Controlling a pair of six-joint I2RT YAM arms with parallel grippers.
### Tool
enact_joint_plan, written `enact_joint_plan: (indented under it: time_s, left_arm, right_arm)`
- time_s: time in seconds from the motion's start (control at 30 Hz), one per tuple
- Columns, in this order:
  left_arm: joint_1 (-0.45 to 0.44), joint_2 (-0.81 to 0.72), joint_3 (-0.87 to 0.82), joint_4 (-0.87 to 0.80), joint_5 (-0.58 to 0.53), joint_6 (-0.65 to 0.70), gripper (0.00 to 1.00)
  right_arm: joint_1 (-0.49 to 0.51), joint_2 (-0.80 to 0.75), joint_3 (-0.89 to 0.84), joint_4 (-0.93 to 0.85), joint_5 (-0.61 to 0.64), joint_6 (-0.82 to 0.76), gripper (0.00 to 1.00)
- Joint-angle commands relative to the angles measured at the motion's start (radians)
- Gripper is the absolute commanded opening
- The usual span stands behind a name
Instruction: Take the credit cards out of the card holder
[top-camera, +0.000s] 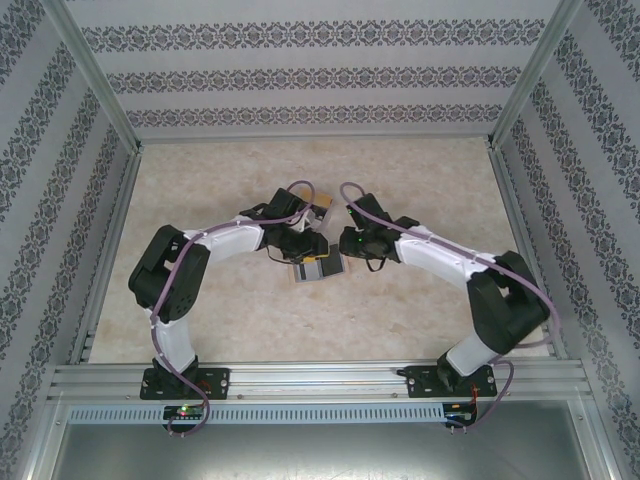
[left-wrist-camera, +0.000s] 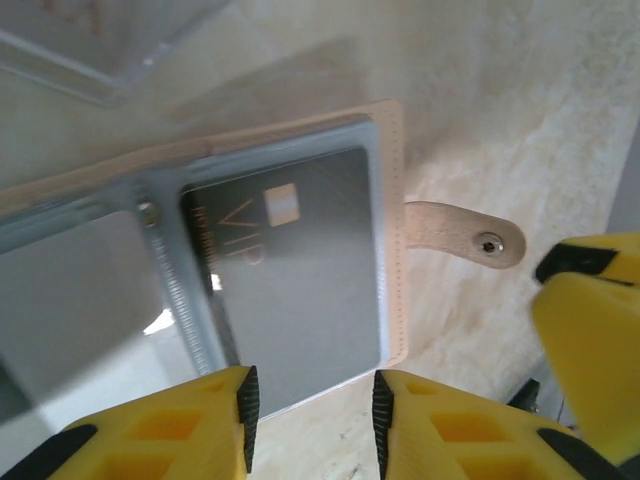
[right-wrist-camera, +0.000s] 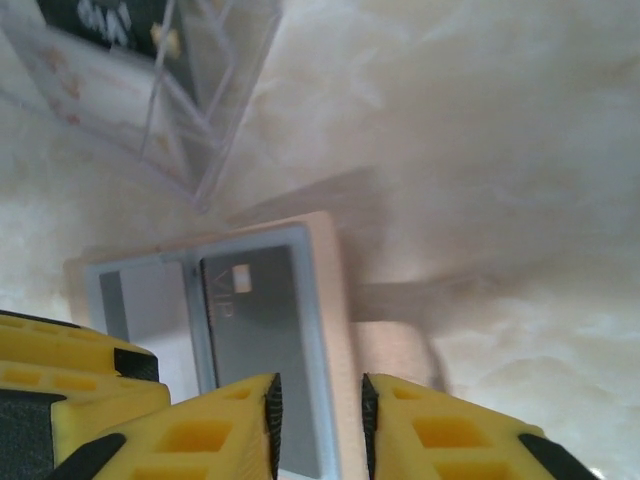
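While both arms crowd one small target in the top view, a bump between them is the first risk. The left gripper (top-camera: 298, 245) and right gripper (top-camera: 352, 246) sit close together over the open card holder (top-camera: 318, 270) at mid-table. A clear box (top-camera: 322, 208) lies near it on the far side.

From the left wrist, that claw's jaws stand partly spread over the holder's near edge, pinching nothing I can make out. The dark credit card (left-wrist-camera: 285, 290) marked VIP lies inside a glossy sleeve, so the fingers may catch sleeve and card together and drag the whole holder.

From the right wrist, its jaws are likewise narrowly spread above the right-hand page. Pressing down there could pin the card in its pocket or shove the holder toward the box.
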Motion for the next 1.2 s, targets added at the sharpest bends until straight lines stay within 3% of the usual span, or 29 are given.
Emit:
enact_joint_plan:
  time_s: [0.0, 0.23, 0.67, 1.17]
  left_arm:
    - [0.002, -0.046, -0.033, -0.029, -0.059, -0.023, 0.36]
    - [0.001, -0.014, -0.039, 0.035, -0.027, -0.076, 0.32]
    - [0.004, 0.036, -0.011, 0.011, -0.018, -0.051, 0.31]
    - [0.013, 0.054, -0.004, -0.033, -0.023, -0.036, 0.33]
  right_arm:
    - [0.019, 0.057, 0.047, -0.03, -0.033, -0.015, 0.27]
    - [0.015, 0.126, 0.066, -0.033, -0.047, -0.005, 0.26]
    - [0.004, 0.187, 0.077, -0.027, -0.098, -0.018, 0.22]
    - [-0.02, 0.142, 0.052, -0.017, -0.085, -0.022, 0.24]
